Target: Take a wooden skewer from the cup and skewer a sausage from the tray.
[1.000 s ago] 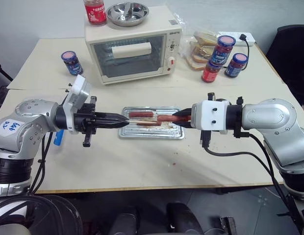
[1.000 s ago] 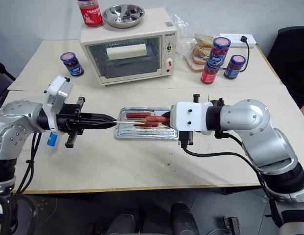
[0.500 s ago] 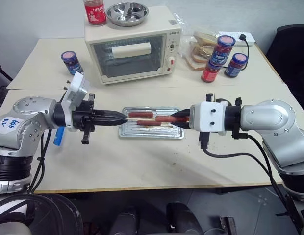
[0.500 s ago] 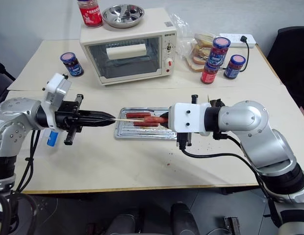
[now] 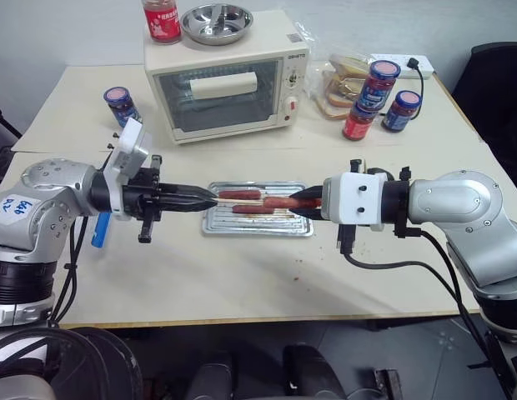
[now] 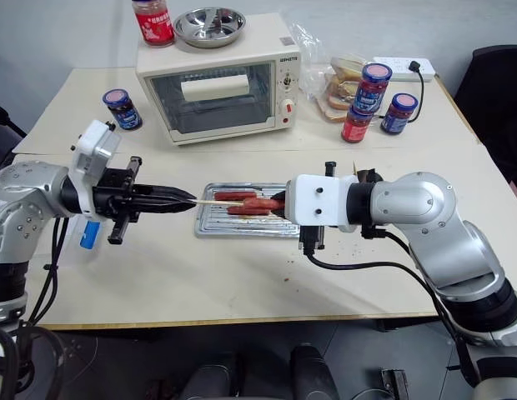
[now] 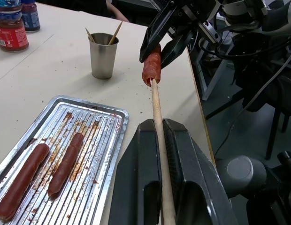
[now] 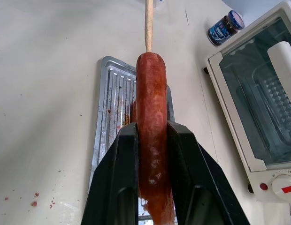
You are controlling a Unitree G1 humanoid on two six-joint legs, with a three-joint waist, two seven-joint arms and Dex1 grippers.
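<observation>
Skewer tip is touching the end of the sausage (image 8: 151, 122), gripped by the right end effector (image 5: 307, 200) above the tray (image 5: 210, 225); the left end effector (image 5: 210, 201) is clamping the wooden skewer (image 7: 157, 117).

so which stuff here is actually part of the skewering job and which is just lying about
In the job:
- wooden skewer in the left gripper
- sausage in the right gripper
- tray with two more sausages
- cup of skewers

Lying about:
- toaster oven
- steel bowl
- red-lidded jars
- bagged bread
- power strip
</observation>
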